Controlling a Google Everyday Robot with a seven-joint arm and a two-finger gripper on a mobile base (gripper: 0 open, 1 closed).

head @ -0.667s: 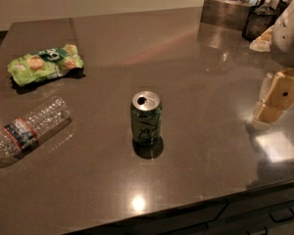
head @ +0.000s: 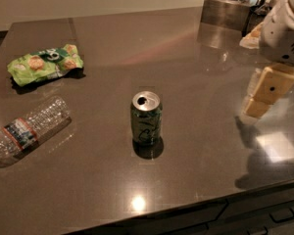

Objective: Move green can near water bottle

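Gripper (head: 262,96) far right, open | green can (head: 146,117) upright, well apart from water bottle (head: 28,129) | move not begun

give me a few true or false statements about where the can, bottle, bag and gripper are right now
1. The green can stands upright on the table. True.
2. The water bottle stands upright. False: it lies on its side, apart from the can.
3. The gripper is near the view's right edge, away from the can. True.
4. The snack bag touches the can. False: it lies farther back at the left, well apart from it.
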